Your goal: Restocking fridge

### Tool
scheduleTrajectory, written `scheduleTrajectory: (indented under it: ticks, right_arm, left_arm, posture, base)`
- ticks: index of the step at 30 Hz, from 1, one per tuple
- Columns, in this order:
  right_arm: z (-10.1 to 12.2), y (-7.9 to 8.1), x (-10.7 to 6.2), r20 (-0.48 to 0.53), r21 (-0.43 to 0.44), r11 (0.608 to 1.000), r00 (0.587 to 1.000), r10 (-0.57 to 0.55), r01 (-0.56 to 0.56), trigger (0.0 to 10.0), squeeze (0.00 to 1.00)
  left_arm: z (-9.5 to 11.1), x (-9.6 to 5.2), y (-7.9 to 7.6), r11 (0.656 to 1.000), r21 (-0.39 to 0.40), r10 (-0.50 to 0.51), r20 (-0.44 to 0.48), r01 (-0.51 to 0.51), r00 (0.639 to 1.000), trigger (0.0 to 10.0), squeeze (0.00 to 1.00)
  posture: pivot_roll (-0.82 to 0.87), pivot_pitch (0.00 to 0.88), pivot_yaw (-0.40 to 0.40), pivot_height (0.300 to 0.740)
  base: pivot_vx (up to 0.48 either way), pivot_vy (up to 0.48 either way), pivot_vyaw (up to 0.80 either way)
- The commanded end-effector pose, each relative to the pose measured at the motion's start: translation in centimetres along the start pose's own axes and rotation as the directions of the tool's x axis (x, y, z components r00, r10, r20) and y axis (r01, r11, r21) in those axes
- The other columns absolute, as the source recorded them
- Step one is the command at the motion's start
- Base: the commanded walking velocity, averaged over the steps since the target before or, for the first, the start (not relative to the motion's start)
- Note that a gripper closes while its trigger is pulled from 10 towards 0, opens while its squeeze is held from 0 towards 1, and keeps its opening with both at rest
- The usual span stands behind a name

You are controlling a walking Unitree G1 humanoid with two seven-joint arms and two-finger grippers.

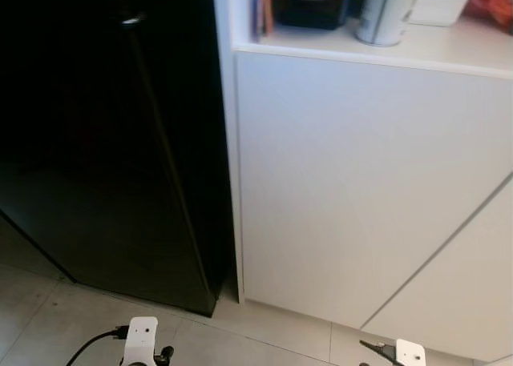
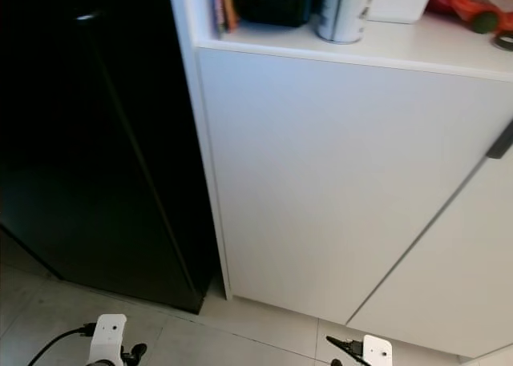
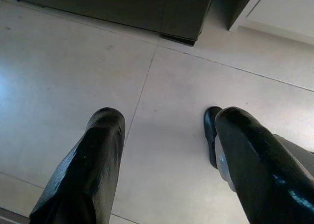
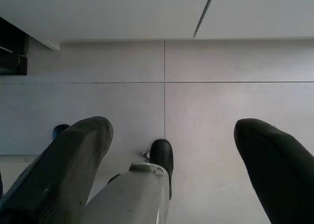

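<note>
A tall black fridge (image 1: pixel 104 142) stands on the left, its door closed, right beside a white cabinet (image 1: pixel 361 182). Both arms hang low; only their white wrist parts show at the bottom edge of the head views. My left gripper (image 3: pixel 167 150) points down at the tiled floor, open with nothing between its fingers (image 3: pixel 93 165). My right gripper (image 4: pixel 171 155) also hangs over the floor, open and holding nothing. My own foot (image 3: pixel 212 136) is on the tiles below.
On the white counter (image 1: pixel 449 50) stand a silver can (image 1: pixel 386 12), a black tray (image 1: pixel 309 6) and an orange item (image 2: pixel 469 6). Grey floor tiles (image 1: pixel 240 338) run in front of the fridge and cabinet. The cabinet has a diagonal door seam.
</note>
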State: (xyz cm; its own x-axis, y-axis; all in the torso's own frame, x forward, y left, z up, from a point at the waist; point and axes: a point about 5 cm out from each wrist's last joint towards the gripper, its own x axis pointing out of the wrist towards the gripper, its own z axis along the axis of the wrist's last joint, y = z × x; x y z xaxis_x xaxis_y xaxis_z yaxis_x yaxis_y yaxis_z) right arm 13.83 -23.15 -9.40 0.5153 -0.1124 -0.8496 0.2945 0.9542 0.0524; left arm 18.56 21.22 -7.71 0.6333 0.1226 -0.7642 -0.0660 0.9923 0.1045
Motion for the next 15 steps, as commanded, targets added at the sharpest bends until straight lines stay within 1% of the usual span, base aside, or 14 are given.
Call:
scheduleTrajectory:
  ticks: [1,9,15]
  right_arm:
    - [-0.08,-0.46,-0.07,-0.008,0.006,1.000,1.000,-0.012,0.012,10.0,0.00]
    - [0.18,-0.51,-0.03,-0.002,0.029,0.999,1.000,-0.019,0.019,10.0,0.00]
    - [0.28,-0.35,0.02,-0.002,0.030,0.999,1.000,-0.012,0.013,10.0,0.00]
  left_arm:
    - [-0.19,0.01,-0.02,1.000,-0.004,0.004,-0.020,-0.004,1.000,10.0,0.00]
    - [0.11,0.08,-0.02,1.000,-0.014,0.009,-0.013,-0.010,1.000,10.0,0.00]
    - [0.16,0.10,0.02,1.000,-0.023,0.015,-0.012,-0.015,1.000,10.0,0.00]
  posture:
    - [0.03,0.029,0.005,0.740]
    - [0.04,0.039,-0.003,0.740]
    - [0.05,0.049,-0.010,0.740]
  base:
    - [0.000,0.292,0.00]
    - [0.000,0.293,0.00]
    - [0.000,0.294,0.00]
